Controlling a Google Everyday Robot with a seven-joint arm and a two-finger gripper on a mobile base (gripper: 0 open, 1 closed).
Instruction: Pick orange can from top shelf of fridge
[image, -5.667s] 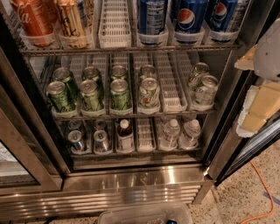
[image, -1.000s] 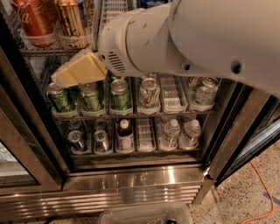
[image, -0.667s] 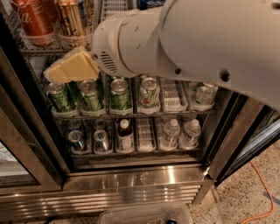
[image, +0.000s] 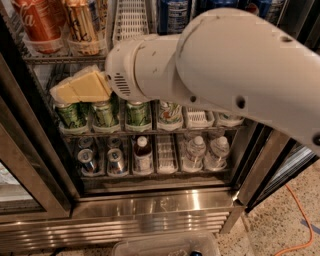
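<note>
**A:** What is the arm (image: 240, 70) doing right now?

**B:** It is reaching across the front of the fridge (image: 150, 212) and filling the foreground. Its gripper (image: 80, 87) is hovering below the orange can (image: 82, 25), in front of the green cans (image: 105, 114). Nothing is showing in it, but I cannot tell whether it is released or clenched.

**A:** Which step is that?

**B:** I am judging it as the approach. The orange can is standing upright on the top shelf (image: 65, 58), apart from the gripper. The next move is calling for a rise to the can's height, lining up without nudging the red can (image: 40, 22) just left of it.

**A:** Is anything reading clearly?

**B:** The red can is showing part of the white Coca-Cola script. The orange can is carrying dark vertical markings that I am not managing to read. Right of the orange can, past 1 white slotted tray (image: 131, 20), the blue cans (image: 175, 15) are standing with their labels cut off.
</note>
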